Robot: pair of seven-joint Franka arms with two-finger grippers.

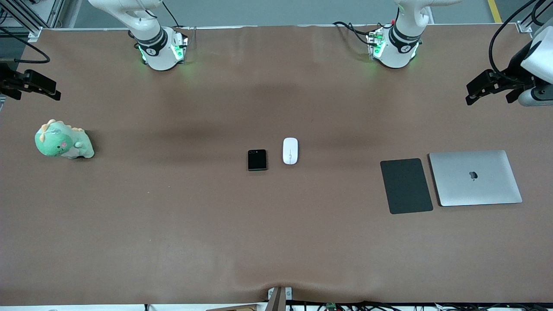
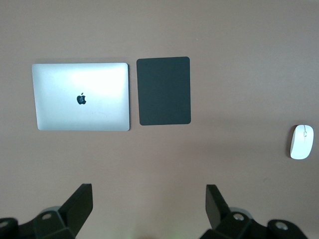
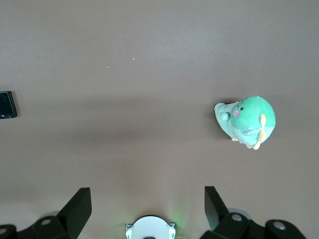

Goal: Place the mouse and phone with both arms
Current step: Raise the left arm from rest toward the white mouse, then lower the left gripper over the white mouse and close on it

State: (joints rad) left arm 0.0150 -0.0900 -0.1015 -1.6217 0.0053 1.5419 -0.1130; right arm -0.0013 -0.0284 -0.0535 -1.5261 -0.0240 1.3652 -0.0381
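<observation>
The white mouse (image 1: 290, 150) and the black folded phone (image 1: 257, 160) lie side by side at the table's middle, the phone toward the right arm's end. The mouse also shows in the left wrist view (image 2: 301, 142), and the phone at the edge of the right wrist view (image 3: 7, 105). My left gripper (image 1: 486, 89) hangs open and empty high over the left arm's end of the table, also seen in its wrist view (image 2: 148, 205). My right gripper (image 1: 32, 85) hangs open and empty high over the right arm's end, also seen in its wrist view (image 3: 147, 205). Both arms wait.
A dark grey pad (image 1: 406, 185) and a closed silver laptop (image 1: 475, 177) lie side by side toward the left arm's end. A green plush dinosaur (image 1: 62, 140) sits toward the right arm's end. The arm bases (image 1: 162, 49) (image 1: 394, 47) stand along the table's edge farthest from the front camera.
</observation>
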